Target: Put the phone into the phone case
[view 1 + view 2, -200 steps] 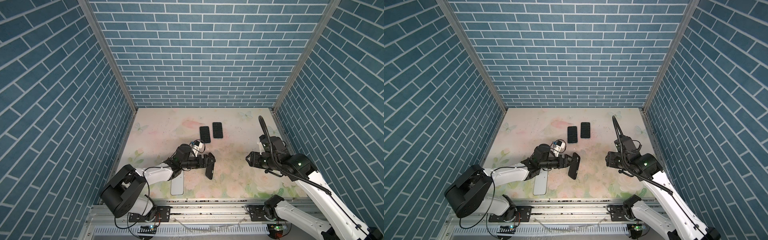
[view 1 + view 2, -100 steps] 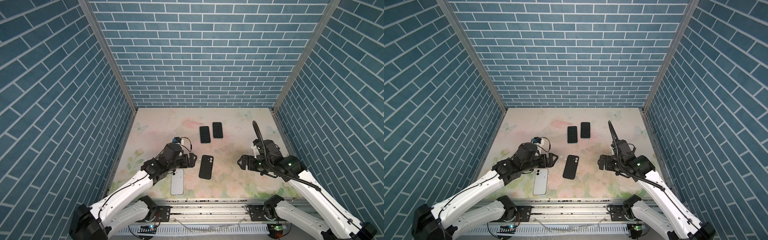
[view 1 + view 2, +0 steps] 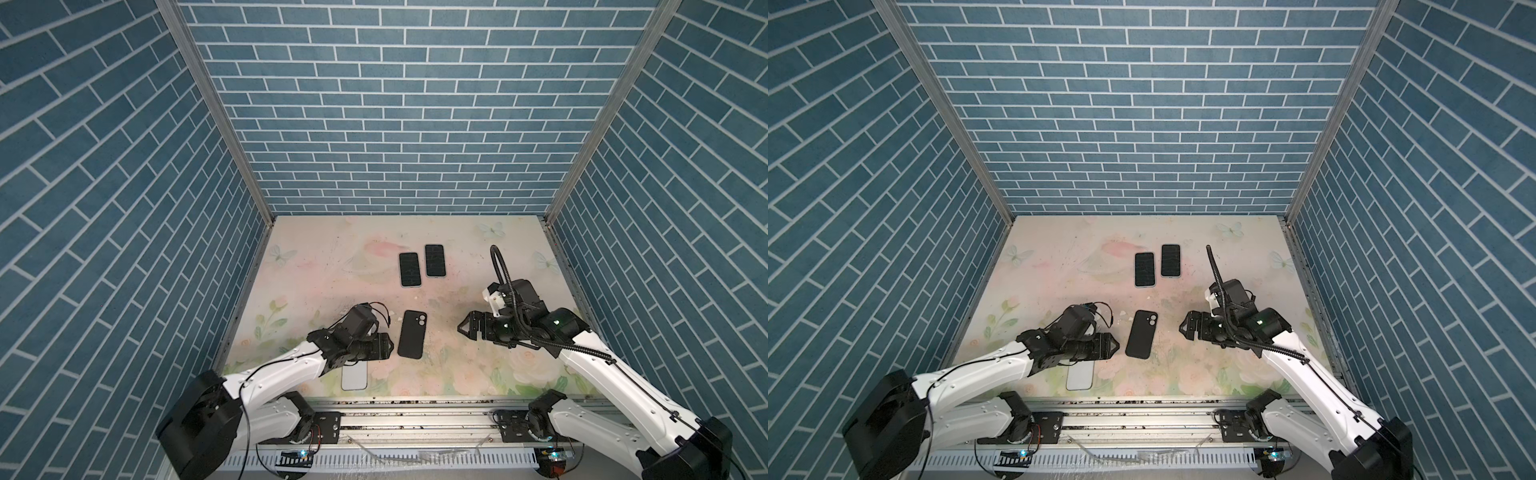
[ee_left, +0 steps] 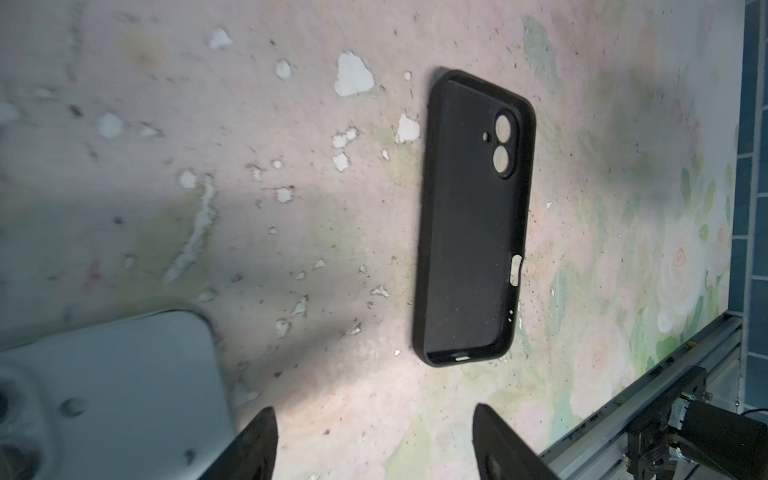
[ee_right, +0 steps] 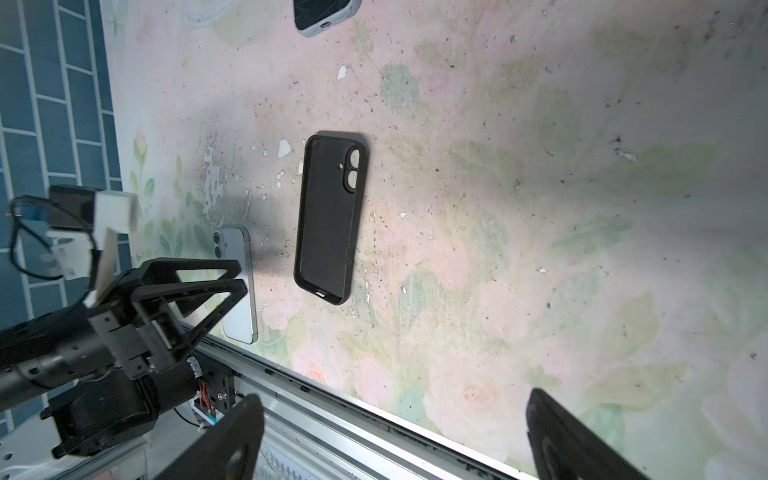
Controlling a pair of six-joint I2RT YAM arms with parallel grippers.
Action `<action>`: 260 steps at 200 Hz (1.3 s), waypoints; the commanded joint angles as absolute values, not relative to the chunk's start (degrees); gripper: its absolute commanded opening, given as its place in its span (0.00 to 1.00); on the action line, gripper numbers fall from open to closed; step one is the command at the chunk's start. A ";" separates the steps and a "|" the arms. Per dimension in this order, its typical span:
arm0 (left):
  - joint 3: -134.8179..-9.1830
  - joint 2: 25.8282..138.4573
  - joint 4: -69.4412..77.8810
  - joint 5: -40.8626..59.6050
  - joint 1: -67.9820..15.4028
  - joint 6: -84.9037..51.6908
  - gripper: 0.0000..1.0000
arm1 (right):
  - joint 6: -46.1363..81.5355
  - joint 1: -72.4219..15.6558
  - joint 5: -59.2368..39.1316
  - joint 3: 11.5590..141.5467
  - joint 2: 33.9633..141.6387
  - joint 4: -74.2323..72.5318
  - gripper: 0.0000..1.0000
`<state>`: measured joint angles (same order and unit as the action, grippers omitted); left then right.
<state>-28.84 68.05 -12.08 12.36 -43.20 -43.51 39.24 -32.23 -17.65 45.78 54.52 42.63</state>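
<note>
The left hand [image 3: 388,347] is hovering low over the desk [image 3: 332,257], fingers spread and nothing between them. Its own wrist camera is showing bare desk in the gap. The right hand [image 3: 461,328] is hanging wide open and empty too, off on the far side of the phone case [image 3: 411,333].

The phone case is lying flat near the front middle of the desk, open side up. Its long axis is running front to back with a slight lean, camera cutout at the far end. The left hand is pointing at its long edge, just beside it, not touching as far as I can tell.

The phone [image 3: 354,376], I'm guessing, is the pale one lying back-up by the front rail [image 3: 415,405], left of the case, its far end tucked under the left arm [image 3: 282,374]. It's lying roughly parallel to the case, lenses at the far end as well. Two more phones [image 3: 410,269] are sitting screen-up near the back, well apart from both hands.

So the phone is lying below and behind the left hand, toward the rail, and that arm is way nearer. The right hand would be reaching across the case. I reckon the phone is needing a roll over its long axis first.
</note>
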 commanded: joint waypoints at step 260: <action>-36.39 60.17 -37.71 -13.26 -46.49 -47.12 1.00 | 44.76 -32.55 -21.31 42.00 55.99 36.89 0.95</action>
